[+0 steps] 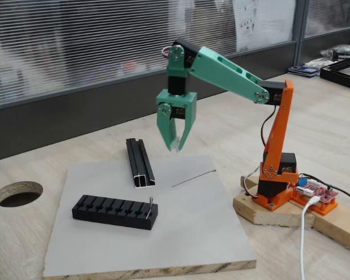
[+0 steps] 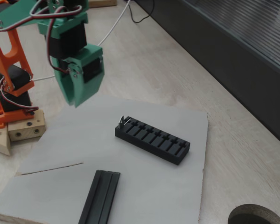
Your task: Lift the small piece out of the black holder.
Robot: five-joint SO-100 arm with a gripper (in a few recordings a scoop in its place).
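Observation:
The black holder [image 1: 114,211] [image 2: 154,139] lies on the grey board, a row of slots across its top. The small piece [image 1: 150,207] [image 2: 123,121], a thin silvery sliver, stands upright in the holder's end slot, at the right end in one fixed view and the left end in the other. My green gripper [image 1: 176,147] [image 2: 75,102] hangs well above the board, fingers pointing down with their tips together and nothing between them. It is off to the arm's side of the holder, clear of the piece.
A narrower black grooved rail [image 1: 140,162] [image 2: 100,196] lies on the grey board [image 1: 192,233] [image 2: 186,186]. A hair-thin grey line [image 1: 192,178] [image 2: 49,169] crosses the board. The orange arm base [image 1: 277,175] stands on a wooden block. A round hole [image 1: 17,192] [image 2: 256,215] is cut in the table.

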